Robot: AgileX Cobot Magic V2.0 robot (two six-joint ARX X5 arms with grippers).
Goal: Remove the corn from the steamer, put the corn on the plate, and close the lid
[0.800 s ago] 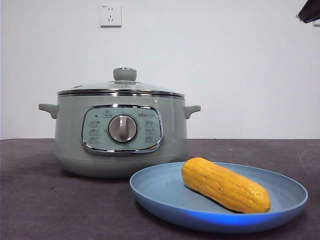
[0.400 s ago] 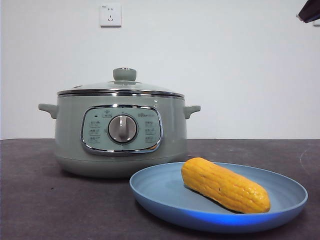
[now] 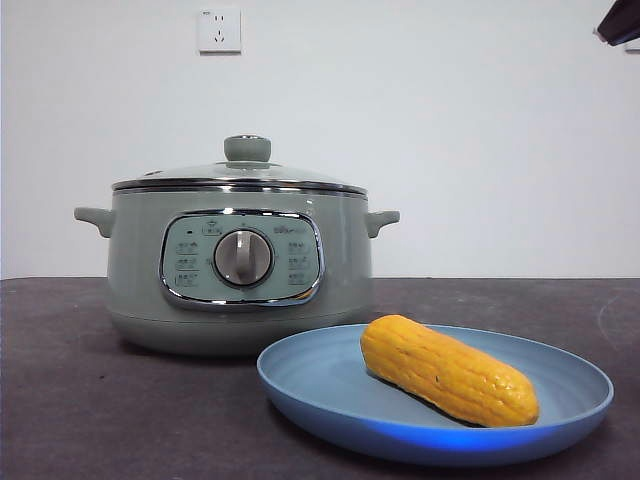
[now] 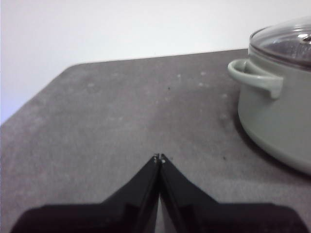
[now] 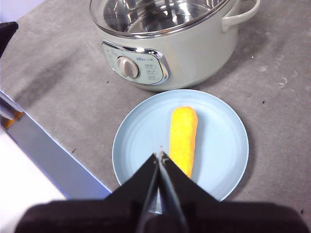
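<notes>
Corn (image 3: 449, 382) lay on plate (image 3: 300, 385) at steamer's (image 3: 140, 300) 5 o'clock, looked stiff, bumpy, best pinched mid-cob; lid (image 3: 240, 173) on; both claws (image 4: 159, 158) (image 5: 159, 154) closed, empty.

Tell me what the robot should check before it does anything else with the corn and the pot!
1. Corn lying on the plate: ok.
2. Lid seated on the steamer: ok.
3. Left gripper shut, holding nothing, beside the steamer: ok.
4. Right gripper shut, holding nothing, above the plate: ok.
5. Anything left inside the steamer: cannot tell for sure; through the glass it looks bare.
</notes>
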